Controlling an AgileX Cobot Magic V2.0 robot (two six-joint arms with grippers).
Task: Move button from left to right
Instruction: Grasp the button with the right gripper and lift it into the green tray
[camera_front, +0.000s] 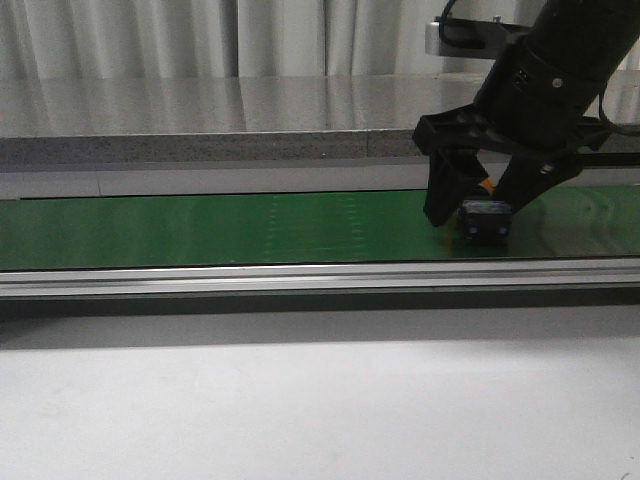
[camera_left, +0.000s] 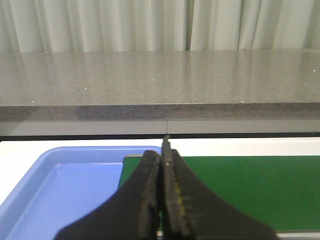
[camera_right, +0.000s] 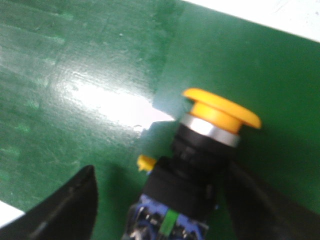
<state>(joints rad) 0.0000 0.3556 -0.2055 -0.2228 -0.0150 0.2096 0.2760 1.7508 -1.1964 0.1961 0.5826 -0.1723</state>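
Observation:
The button (camera_front: 485, 220) lies on its side on the green belt (camera_front: 200, 230) toward the right. Its yellow-orange cap (camera_right: 222, 111) and black body (camera_right: 187, 182) show in the right wrist view. My right gripper (camera_front: 478, 205) is open and straddles the button. One finger (camera_right: 65, 210) stands well clear of it, and the other finger (camera_right: 255, 200) is close against its body. My left gripper (camera_left: 162, 180) is shut and empty, held level in front of the belt's left end. It is out of the front view.
A blue tray (camera_left: 60, 185) sits beside the left end of the belt (camera_left: 250, 190). An aluminium rail (camera_front: 300, 275) runs along the belt's near edge. A grey stone counter (camera_front: 200, 110) and curtains lie behind it.

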